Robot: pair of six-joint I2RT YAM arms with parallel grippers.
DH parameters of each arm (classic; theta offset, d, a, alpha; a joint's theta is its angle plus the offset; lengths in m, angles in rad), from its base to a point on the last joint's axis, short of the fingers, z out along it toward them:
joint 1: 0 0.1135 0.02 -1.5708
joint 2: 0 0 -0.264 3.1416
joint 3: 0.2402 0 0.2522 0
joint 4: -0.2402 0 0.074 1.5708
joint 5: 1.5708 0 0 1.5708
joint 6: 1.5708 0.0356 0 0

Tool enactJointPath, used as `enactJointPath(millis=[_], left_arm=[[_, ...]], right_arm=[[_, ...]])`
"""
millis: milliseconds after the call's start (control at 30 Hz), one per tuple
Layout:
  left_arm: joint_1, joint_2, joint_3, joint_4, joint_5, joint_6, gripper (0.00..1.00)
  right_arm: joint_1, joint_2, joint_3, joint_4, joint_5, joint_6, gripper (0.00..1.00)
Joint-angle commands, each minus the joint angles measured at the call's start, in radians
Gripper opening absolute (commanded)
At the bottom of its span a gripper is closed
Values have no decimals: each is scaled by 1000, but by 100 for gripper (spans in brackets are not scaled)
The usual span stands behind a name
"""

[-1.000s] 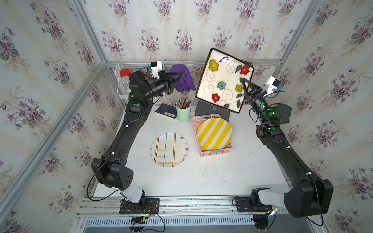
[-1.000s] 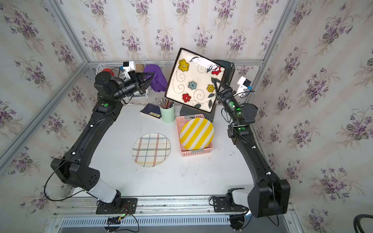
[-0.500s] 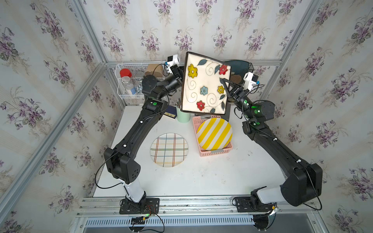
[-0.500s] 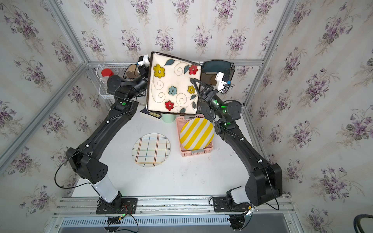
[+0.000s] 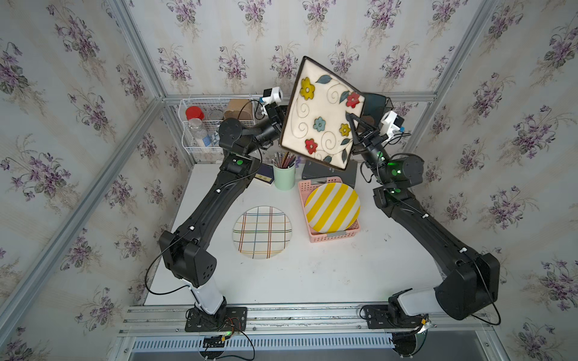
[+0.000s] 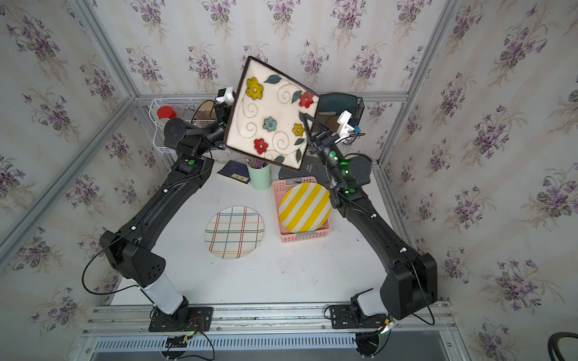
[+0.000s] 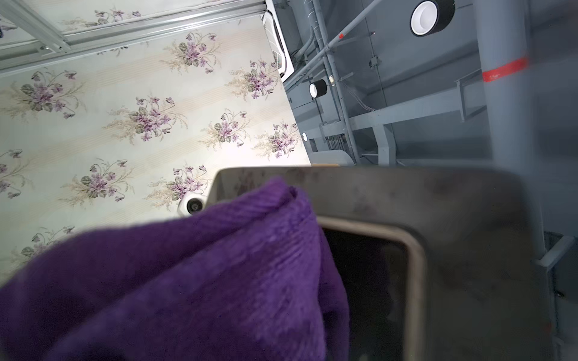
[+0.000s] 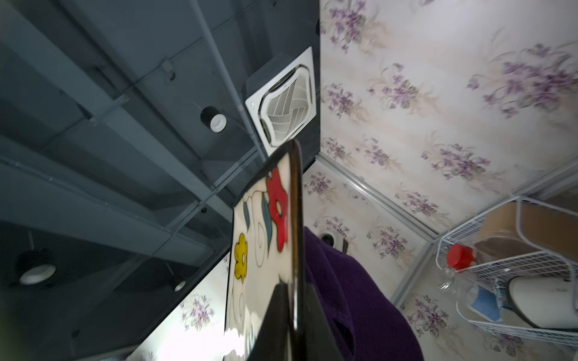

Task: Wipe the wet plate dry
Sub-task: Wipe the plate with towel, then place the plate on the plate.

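Black arms (image 5: 215, 200) carry white base sleeves (image 5: 208, 293), green lights (image 5: 239, 162), white wrist cameras (image 5: 275, 93), loose black cables (image 5: 145, 278).

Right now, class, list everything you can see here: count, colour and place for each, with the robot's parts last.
square plate: 1, cream with coloured flowers, held tilted above the table
cloth: 1, purple, behind the square plate
round plate: 1, plaid, flat on the table
striped plate: 1, yellow and white, in the basket
basket: 1, pink, beside the round plate
cup: 1, pale green, holding pencils, at the back
books: 2, dark, beside the cup
wire rack: 1, white, back left corner
left pincer: 1, black, behind the square plate, shut on the cloth
right pincer: 1, black, shut on the square plate's edge
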Motion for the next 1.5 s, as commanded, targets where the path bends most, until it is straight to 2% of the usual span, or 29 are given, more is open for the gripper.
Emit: enactJointPath(millis=[0, 100, 233, 333, 433, 500, 567, 600, 667, 700, 767, 833, 900, 1033, 1267, 1467], left_arm=[[-90, 32, 29, 113, 127, 13, 0], [-121, 42, 16, 123, 154, 18, 0], [-83, 6, -94, 173, 245, 5, 0], [31, -92, -274, 275, 230, -53, 0], [194, -222, -407, 178, 254, 36, 0], [295, -318, -445, -22, 271, 178, 0], [373, -424, -408, -406, 260, 487, 0], [393, -454, -354, -675, 211, 700, 0], [395, -468, -210, -1170, 6, 1036, 0], [391, -462, -157, -1314, -104, 1130, 0], [392, -445, -107, -1496, -274, 1222, 0], [392, -429, -93, -1561, -356, 1264, 0], [392, -426, -99, -1561, -362, 1281, 0], [392, -429, -113, -1540, -353, 1276, 0], [392, -472, -164, -1534, -360, 1272, 0], [392, -507, -225, -1525, -349, 1245, 0]], right_arm=[[-37, 61, 110, -81, 57, -54, 0], [-120, 99, 216, -124, 65, -52, 0], [-226, 73, 174, -106, 88, -9, 0], [-275, 3, 63, -144, 94, -39, 0], [-293, -83, -65, -256, 96, -109, 0], [-292, -136, -146, -348, 86, -191, 0], [-282, -178, -216, -457, 73, -267, 0], [-263, -198, -245, -505, 71, -311, 0], [-203, -223, -293, -588, 85, -387, 0], [-155, -223, -313, -636, 91, -415, 0], [-55, -200, -340, -684, 112, -445, 0], [48, -152, -350, -697, 141, -469, 0], [178, -56, -321, -690, 160, -500, 0], [290, 138, -233, -632, 161, -518, 0], [344, 445, -64, -566, 107, -482, 0], [354, 555, -48, -545, 103, -477, 0]])
